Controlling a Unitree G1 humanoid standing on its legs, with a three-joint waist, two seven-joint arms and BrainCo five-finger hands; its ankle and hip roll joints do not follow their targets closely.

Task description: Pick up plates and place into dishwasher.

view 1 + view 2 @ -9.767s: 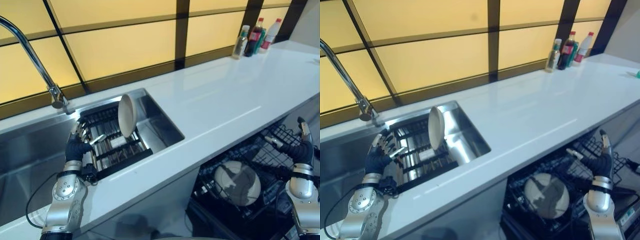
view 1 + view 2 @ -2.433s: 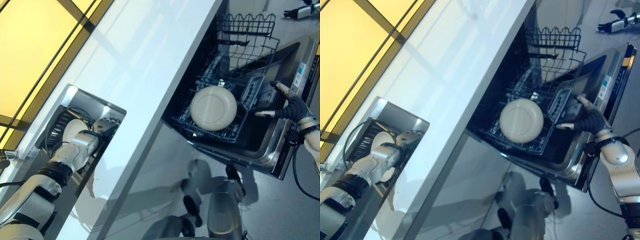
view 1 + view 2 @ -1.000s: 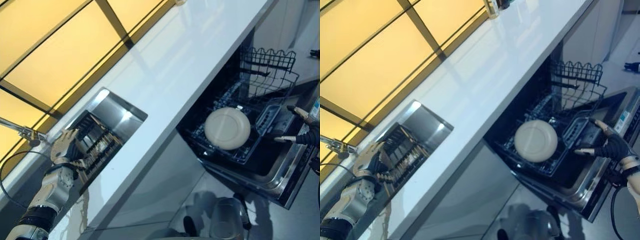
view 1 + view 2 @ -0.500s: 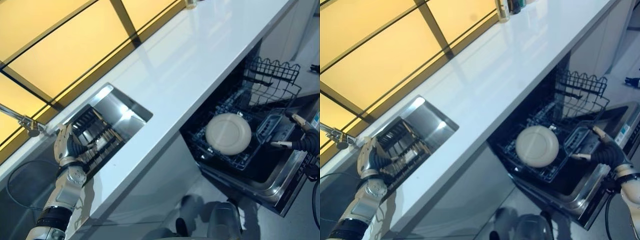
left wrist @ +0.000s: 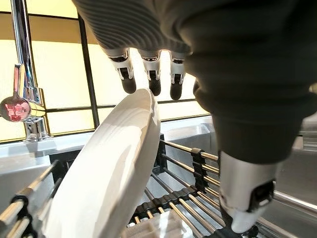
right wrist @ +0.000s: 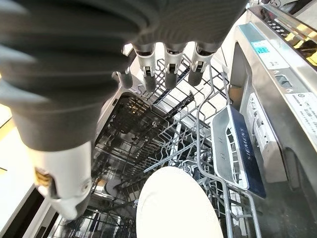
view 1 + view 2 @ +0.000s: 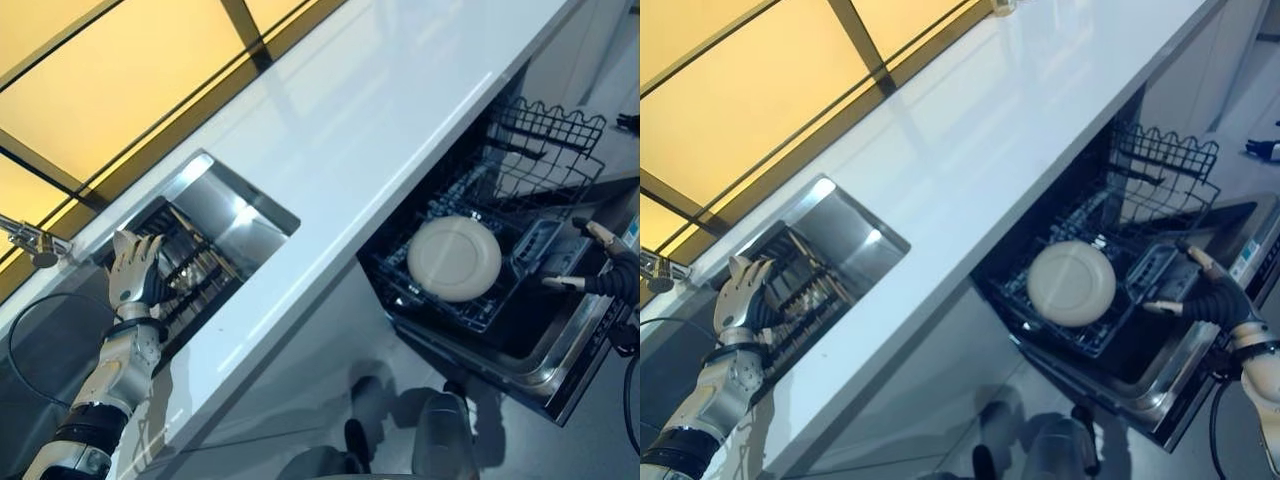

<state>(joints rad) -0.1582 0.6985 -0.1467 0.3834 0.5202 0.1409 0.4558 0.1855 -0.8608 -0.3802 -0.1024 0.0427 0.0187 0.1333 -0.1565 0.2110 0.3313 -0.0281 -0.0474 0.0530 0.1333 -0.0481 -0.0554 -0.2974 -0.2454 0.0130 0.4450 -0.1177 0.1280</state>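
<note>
White plate point(image 5: 99, 173) stands racked — just under left hand's point(image 5: 237, 74) straight fingertips.

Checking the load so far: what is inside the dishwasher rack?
One plate lies flat in the rack, beside a grey cutlery basket. The wires under the plate are hidden.

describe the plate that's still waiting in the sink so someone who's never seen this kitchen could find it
Find the steel sink sunk into the white counter, below the tap. In its dark wire rack, a white plate stands on edge by the left hand, unlike the plate lying flat in the dishwasher basket.
</note>
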